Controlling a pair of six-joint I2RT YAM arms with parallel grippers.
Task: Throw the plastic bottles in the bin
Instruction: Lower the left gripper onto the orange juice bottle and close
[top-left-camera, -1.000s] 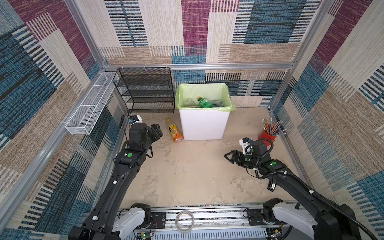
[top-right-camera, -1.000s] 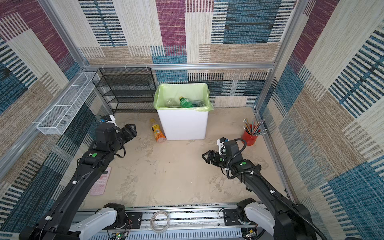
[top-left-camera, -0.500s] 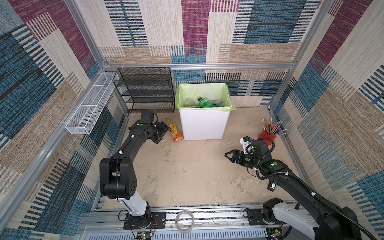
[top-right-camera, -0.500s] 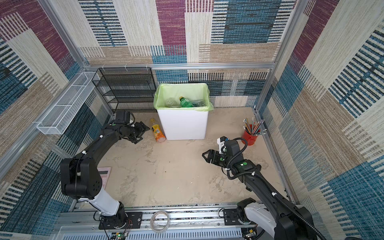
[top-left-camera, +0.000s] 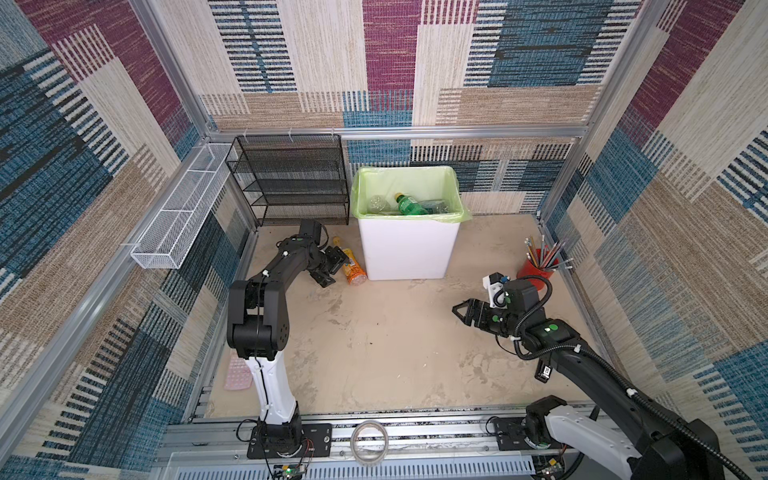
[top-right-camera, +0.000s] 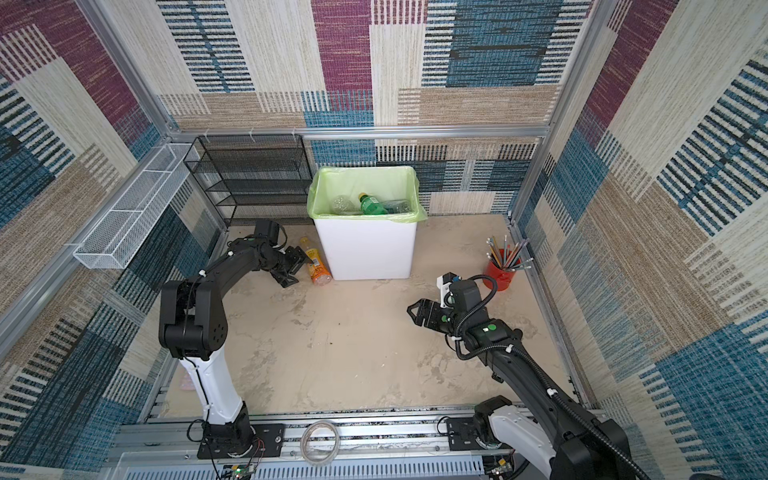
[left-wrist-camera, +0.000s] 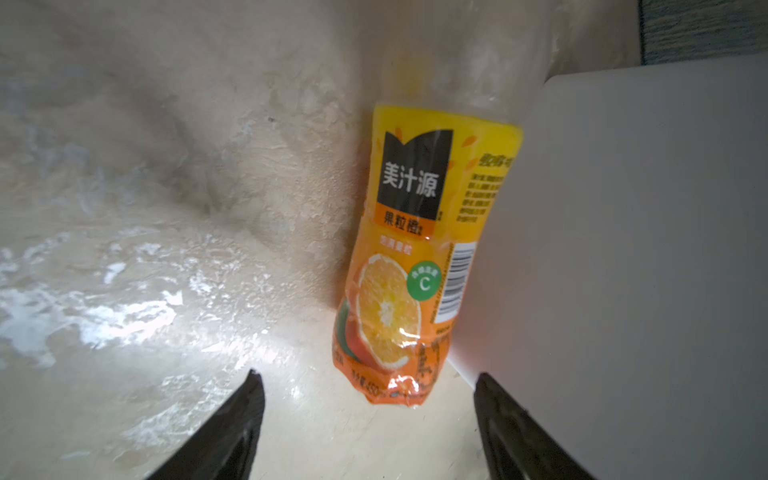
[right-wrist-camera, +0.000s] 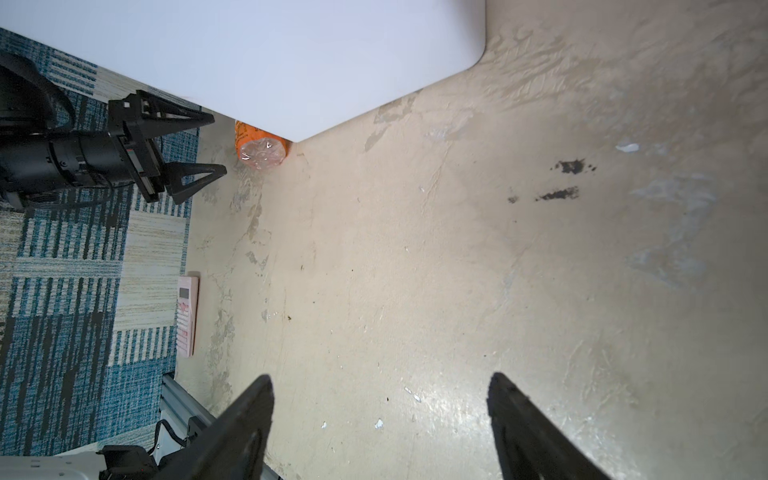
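Orange juice bottle (left-wrist-camera: 411, 257) lies on its side against the bin (left-wrist-camera: 623, 249) wall. Looks empty, light, crushable, slick-labelled. My left gripper (left-wrist-camera: 366, 373) is spread, empty, just short of it; I'd pinch the labelled waist.

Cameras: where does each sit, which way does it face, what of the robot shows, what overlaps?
Top views: high over the base rail, looking down at the bin and floor; both arms, left gripper and right gripper show.
Left wrist: low over the floor, facing the orange bottle lying beside the bin; own fingers, open.
Right wrist: above the floor, facing the bin's corner; own fingers, open.
Shared: bottle and bin in all views; right wrist also sees the left gripper.
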